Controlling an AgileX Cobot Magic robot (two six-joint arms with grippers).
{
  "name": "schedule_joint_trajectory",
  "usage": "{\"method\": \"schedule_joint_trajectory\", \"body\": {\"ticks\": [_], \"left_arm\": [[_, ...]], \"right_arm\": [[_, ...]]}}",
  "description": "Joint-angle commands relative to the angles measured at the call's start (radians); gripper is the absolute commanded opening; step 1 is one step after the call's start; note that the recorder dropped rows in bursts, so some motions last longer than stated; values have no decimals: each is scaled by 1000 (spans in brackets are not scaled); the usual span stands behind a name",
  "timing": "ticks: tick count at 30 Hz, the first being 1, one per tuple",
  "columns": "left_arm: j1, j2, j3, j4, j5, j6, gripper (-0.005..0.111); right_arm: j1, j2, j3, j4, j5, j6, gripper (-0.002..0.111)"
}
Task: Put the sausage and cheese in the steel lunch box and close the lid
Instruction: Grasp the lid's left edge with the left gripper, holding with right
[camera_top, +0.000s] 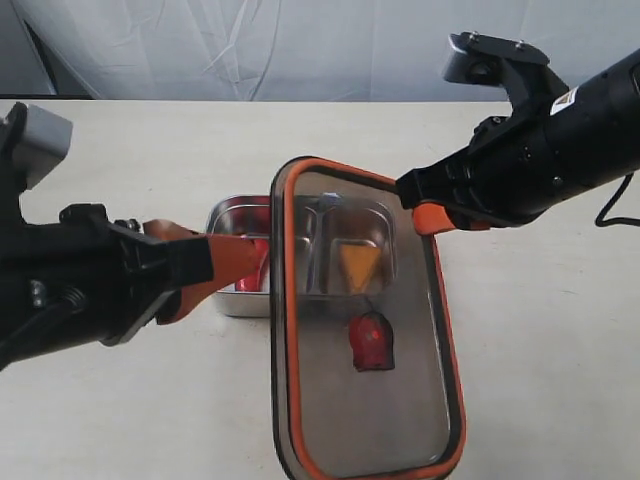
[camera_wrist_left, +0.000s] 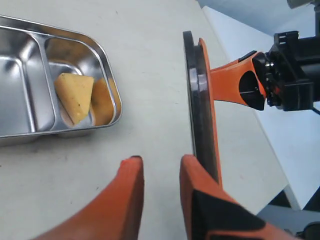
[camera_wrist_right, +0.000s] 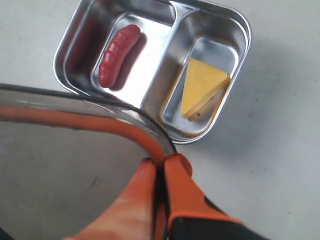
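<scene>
R end effector (camera_wrist_right: 160, 164) pinches lid (camera_top: 400, 410) rim, holds it tilted near filled box (camera_wrist_right: 75, 47) for closing; L end effector (camera_wrist_left: 159, 167) half-open, empty.

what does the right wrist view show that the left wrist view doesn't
Only the right wrist view shows the sausage, lying in one compartment. Only the left wrist view shows the left gripper, open and empty. Both show the cheese in the steel lunch box and the lid pinched at its rim by the right gripper.
</scene>
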Motion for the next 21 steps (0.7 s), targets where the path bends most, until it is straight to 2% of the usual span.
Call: {"method": "schedule_joint_trajectory", "body": {"ticks": [1, 6, 9, 11, 21], "left_arm": [[0, 3, -12, -34, -33, 3, 26], [-1, 3, -12, -38, -35, 3, 28], [-5, 1, -20, -38, -31, 3, 40], [-5, 1, -32, -38, -28, 7, 43], [-5, 1, -41, -28, -20, 7, 43]], "right_arm": [[2, -9, -6, 46, -50, -25, -1], [2, -9, -6, 46, -59, -30, -1], [2, -9, -6, 46, -86, -39, -1], [2, -9, -6, 46, -97, -42, -1], [2, -9, -6, 146, -121, -110, -1]]}}
